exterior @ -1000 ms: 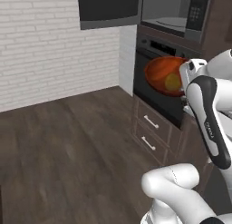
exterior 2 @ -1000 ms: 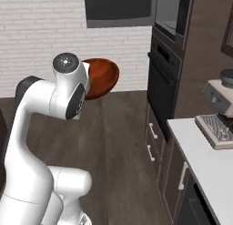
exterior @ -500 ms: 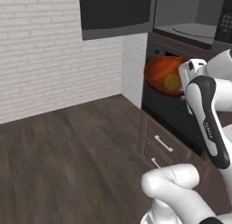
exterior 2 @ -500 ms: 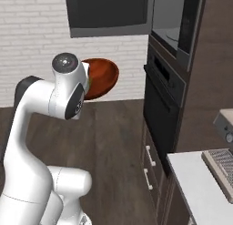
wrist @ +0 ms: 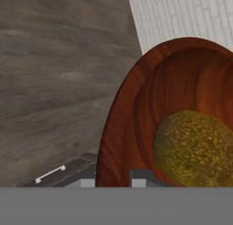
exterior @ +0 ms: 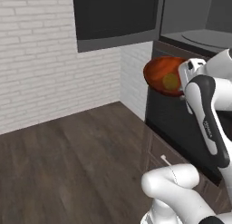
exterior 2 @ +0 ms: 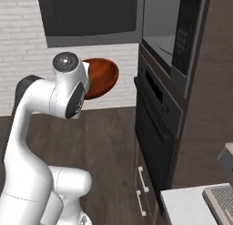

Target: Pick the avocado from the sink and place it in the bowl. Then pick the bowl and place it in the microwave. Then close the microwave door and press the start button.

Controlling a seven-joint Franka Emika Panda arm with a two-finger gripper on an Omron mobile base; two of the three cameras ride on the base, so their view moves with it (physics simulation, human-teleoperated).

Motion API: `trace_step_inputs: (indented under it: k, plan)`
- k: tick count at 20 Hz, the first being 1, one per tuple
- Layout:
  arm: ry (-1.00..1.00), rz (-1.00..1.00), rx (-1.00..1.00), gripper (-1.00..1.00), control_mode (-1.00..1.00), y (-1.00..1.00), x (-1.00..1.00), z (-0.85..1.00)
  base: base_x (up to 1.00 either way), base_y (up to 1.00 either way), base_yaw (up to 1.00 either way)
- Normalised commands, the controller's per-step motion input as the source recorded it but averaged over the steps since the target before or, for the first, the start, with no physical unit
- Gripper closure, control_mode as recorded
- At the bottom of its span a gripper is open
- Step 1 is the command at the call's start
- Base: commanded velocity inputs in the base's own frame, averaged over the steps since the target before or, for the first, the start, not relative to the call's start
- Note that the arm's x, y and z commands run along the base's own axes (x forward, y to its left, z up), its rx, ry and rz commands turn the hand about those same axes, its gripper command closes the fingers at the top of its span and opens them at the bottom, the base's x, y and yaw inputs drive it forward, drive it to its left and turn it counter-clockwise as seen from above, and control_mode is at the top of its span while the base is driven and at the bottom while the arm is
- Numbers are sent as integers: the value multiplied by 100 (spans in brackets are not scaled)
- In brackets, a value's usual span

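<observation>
- The microwave (exterior 2: 170, 42) is the biggest thing here, built into the dark cabinet column above and ahead of the gripper, its grey cavity exposed with the round turntable plate (exterior: 206, 37) inside.
- The microwave door (exterior: 115, 17) stands swung wide, a black panel hanging up above the gripper and out toward the white brick wall (exterior: 45, 60).
- Below the microwave, level with the gripper and just past it, sits the black oven (exterior 2: 152, 124) with its handle bar, and drawers (exterior 2: 143, 187) beneath that.
- The wood floor (exterior: 68, 164) lies far under the gripper.
- The bowl (exterior: 164, 75) is up in the air at the end of the arm, glossy reddish-brown, sticking out from the gripper toward the oven front and below the microwave opening; it touches neither.
- In the hand view the bowl's near rim runs right down between the two finger tips, so the gripper (wrist: 119, 179) looks pinched on that rim, one finger inside and one outside.
- The avocado (wrist: 195, 149) rests inside the bowl, a dull olive-yellow lump lying against the inner wall just beyond the finger tips and slightly to one side of them.
</observation>
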Motion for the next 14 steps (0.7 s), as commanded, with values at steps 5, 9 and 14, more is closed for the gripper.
trace_step_inputs:
  k: [5,9,14]
  plan:
    - [0,0,0,100,100,0,0,0,78,-14,-13]
    - [0,0,0,100,100,0,0,0,75,-14,-9]
    - [0,0,0,100,100,0,0,0,39,-39,-2]
